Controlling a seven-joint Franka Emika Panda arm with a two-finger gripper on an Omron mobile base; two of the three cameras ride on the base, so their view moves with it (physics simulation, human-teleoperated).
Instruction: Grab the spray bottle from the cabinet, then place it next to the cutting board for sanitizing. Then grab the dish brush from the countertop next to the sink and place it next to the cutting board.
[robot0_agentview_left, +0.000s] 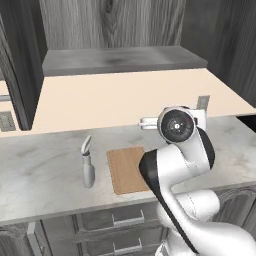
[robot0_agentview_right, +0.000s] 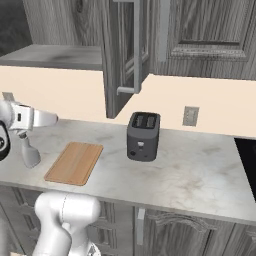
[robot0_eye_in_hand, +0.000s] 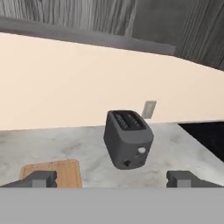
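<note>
Left base view: spray bottle (robot0_agentview_left: 88, 167) stood upright on the table (robot0_agentview_left: 40, 170), just left of the cutting board (robot0_agentview_left: 125, 167), not touching it. Board lay flat near the table's front edge, its right part hidden behind the arm. Cabinet (robot0_agentview_left: 120, 57) above had its shelf bare, door (robot0_agentview_left: 17, 65) swung out at left.

Right base view: spray bottle (robot0_agentview_right: 29, 150) sat left of the cutting board (robot0_agentview_right: 74, 162). Dark toaster (robot0_agentview_right: 143, 136) stood further right on the table (robot0_agentview_right: 200, 175), well apart from the board. Cabinet door (robot0_agentview_right: 122, 55) with its long bar handle hung open above.

Hand view: end effector (robot0_eye_in_hand: 112, 179) fingers (robot0_eye_in_hand: 40, 178) were spread wide apart, holding nothing. Toaster (robot0_eye_in_hand: 127, 139) sat ahead between them, cutting board (robot0_eye_in_hand: 57, 173) corner at lower left.
</note>
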